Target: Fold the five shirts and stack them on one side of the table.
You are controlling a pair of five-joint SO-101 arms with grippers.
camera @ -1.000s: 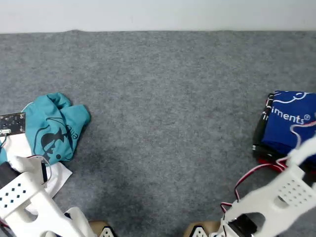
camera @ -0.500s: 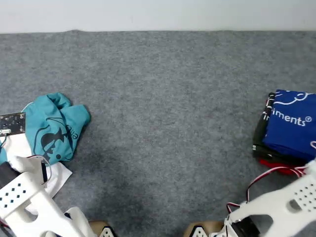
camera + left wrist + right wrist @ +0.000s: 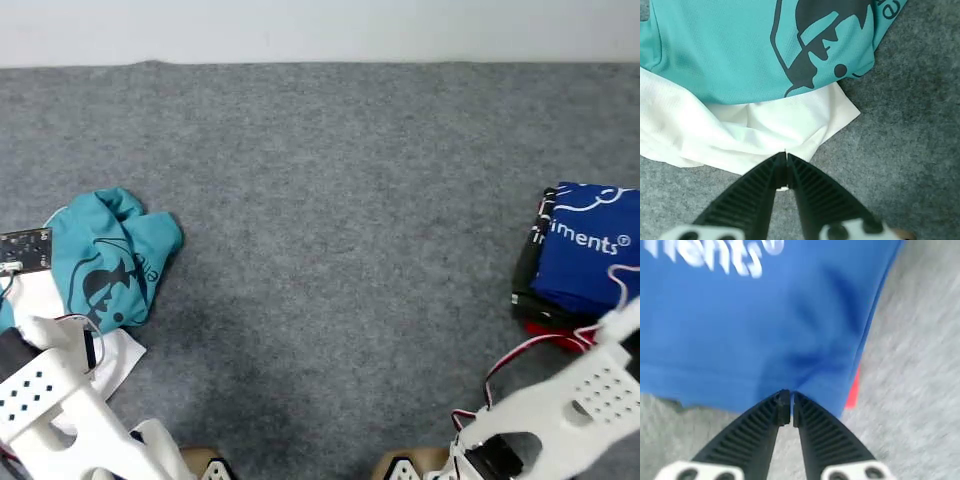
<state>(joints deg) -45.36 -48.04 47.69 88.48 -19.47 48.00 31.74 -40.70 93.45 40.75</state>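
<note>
Between folds, my left tool point(image 3: 786, 159) and right tool point(image 3: 788, 402) sit closed; next I'd open to grab the teal shirt point(image 3: 740, 50).

This looks like a robotics lab bench or hobby workshop rather than a home. Under both the left gripper point(image 3: 786, 157) and the right gripper point(image 3: 787, 399) lies a grey felt-like mat point(image 3: 340, 250) that covers the whole table, and well ahead of them it ends at a bare white wall point(image 3: 320, 30). The left arm point(image 3: 50, 400) and right arm point(image 3: 565, 400) are white, plastic-looking shells with rows of small holes. Loose red and white wires point(image 3: 525, 350) loop uncovered along the right arm. A small bare circuit board point(image 3: 25, 250) shows next to the teal shirt point(image 3: 740, 45) that lies ahead of the left gripper.
</note>
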